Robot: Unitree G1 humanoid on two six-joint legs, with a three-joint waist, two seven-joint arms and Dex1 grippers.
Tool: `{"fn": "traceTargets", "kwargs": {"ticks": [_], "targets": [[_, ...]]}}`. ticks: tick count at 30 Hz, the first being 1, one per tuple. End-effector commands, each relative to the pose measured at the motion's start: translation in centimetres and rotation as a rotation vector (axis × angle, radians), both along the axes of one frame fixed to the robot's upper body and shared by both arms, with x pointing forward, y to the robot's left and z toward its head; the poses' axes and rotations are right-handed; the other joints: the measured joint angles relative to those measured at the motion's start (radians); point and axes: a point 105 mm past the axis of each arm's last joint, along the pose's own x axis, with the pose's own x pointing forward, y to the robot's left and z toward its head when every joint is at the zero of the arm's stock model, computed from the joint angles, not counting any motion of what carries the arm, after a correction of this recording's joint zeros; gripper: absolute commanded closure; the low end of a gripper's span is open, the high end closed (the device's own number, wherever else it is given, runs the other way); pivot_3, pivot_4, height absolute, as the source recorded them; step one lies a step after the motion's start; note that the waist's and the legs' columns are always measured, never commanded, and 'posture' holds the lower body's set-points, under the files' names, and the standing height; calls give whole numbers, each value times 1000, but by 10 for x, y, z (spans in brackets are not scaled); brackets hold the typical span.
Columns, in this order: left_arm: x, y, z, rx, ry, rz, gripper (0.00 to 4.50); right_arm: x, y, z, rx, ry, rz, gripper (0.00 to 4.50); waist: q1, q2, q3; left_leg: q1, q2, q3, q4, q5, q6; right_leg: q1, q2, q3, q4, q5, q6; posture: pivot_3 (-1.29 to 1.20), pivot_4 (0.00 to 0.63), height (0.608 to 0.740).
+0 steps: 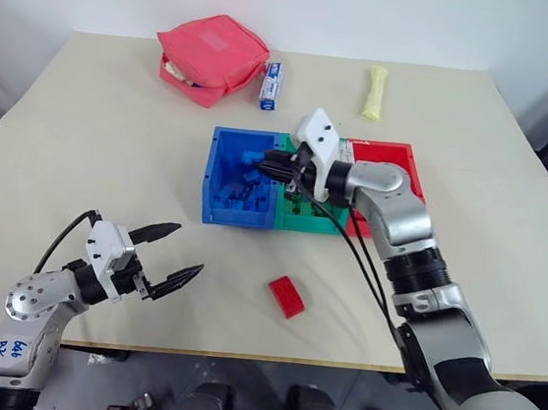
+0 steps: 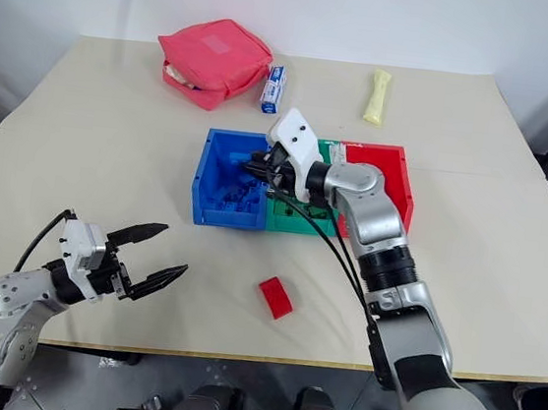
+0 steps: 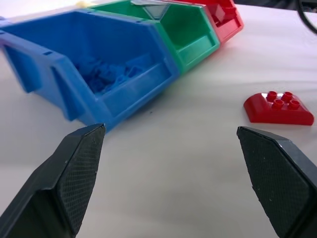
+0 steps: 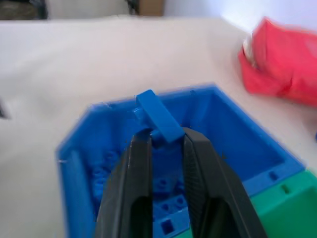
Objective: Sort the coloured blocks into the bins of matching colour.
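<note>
My right fingers (image 4: pixel 166 148), clamped on a blue block (image 4: pixel 159 116), hang over the blue bin (image 1: pixel 220 174) (left fingers (image 1: pixel 168 252) apart), so I release next.

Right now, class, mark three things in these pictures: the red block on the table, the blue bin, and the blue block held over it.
red block (image 1: pixel 286 296), left eye view, its studded top.
blue bin (image 1: pixel 223 172), left eye view, its left wall.
blue block (image 4: pixel 158 115), right wrist view, its long upper face.
</note>
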Motion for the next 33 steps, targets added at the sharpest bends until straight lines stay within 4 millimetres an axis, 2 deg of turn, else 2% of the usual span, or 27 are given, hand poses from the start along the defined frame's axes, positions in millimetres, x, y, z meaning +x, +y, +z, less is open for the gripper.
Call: {"fn": "traceTargets", "kwargs": {"ticks": [1,3,6,9,11,14,17,20,25,29,33], "targets": [[-3,-4,11,11,-54,-6,0,2,-4,11,11,-47,4,2672,-3,0,0,0,0,0,0,0,0,0,0,0,0,0,0,0,150,740],[-3,-3,11,11,-53,0,0,-4,-9,15,29,-61,35,1961,-9,0,0,0,0,1,0,0,0,-1,0,0,0,0,0,0,150,740],[-3,-2,10,14,-47,3,0,-23,-21,23,85,-105,124,947,-9,0,0,0,2,1,0,0,-1,-1,1,0,0,0,0,0,150,740],[1,4,11,25,-48,11,0,-41,-50,19,84,-143,153,14,-7,0,0,0,3,1,0,0,-1,-1,1,0,-1,0,0,0,150,740],[4,8,13,40,-50,9,0,-55,-73,15,69,-176,175,14,-1,0,0,0,3,1,0,0,-1,0,1,0,-2,0,0,0,150,740],[9,14,14,76,-45,-7,0,-85,-119,3,40,-196,215,14,16,0,0,0,2,2,1,0,-1,0,0,0,-5,0,0,0,150,740],[14,20,10,138,-31,-51,0,-101,-162,-15,-21,-143,93,14,19,0,0,0,3,3,0,0,-1,1,0,1,-8,0,0,0,150,740],[18,21,4,179,22,-121,0,-129,-187,-35,-89,-91,49,14,21,0,0,0,4,3,0,0,-1,2,1,0,-9,0,0,0,150,740],[25,11,-3,308,56,-296,0,-162,-197,-42,-73,-53,-33,14,19,0,0,1,4,5,0,1,-2,3,1,1,-8,0,0,0,150,740],[22,-31,0,477,-2,-571,0,-192,-197,-50,-85,8,-79,14,26,0,0,3,4,4,0,1,-2,5,1,1,-9,0,0,0,150,740],[27,-75,4,513,-72,-745,0,-204,-188,-46,-69,22,-105,14,45,0,0,3,4,4,1,1,0,9,1,1,-13,1,2,0,150,740]]}}
